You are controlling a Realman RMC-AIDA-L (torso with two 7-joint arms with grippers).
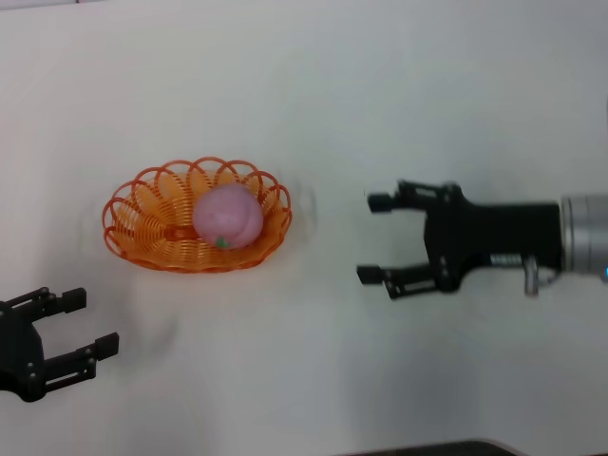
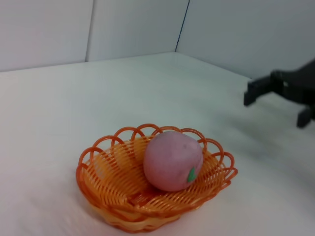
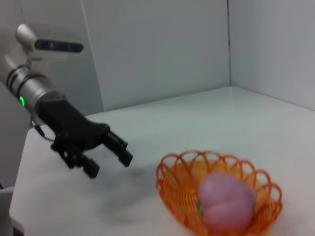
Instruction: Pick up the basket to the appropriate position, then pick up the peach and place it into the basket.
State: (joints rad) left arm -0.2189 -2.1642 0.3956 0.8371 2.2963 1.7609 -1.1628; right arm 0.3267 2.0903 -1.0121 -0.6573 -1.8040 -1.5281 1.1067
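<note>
The orange wire basket (image 1: 142,249) rests on the white table, left of centre. Inside it lies the pink peach (image 1: 228,215), its green leaf mark facing the front. My right gripper (image 1: 370,237) hovers to the right of the basket, a short gap away, open and holding nothing. At the lower left, my left gripper (image 1: 93,321) is open too, in front of the basket and apart from it. The left wrist view shows the basket (image 2: 108,196) with the peach (image 2: 172,160) in it. In the right wrist view the peach (image 3: 226,201) sits in the basket (image 3: 172,189), and the left gripper (image 3: 109,164) shows beyond.
White walls (image 2: 123,29) enclose the table at the back and side. The table's front edge (image 1: 427,448) lies close to the bottom of the head view.
</note>
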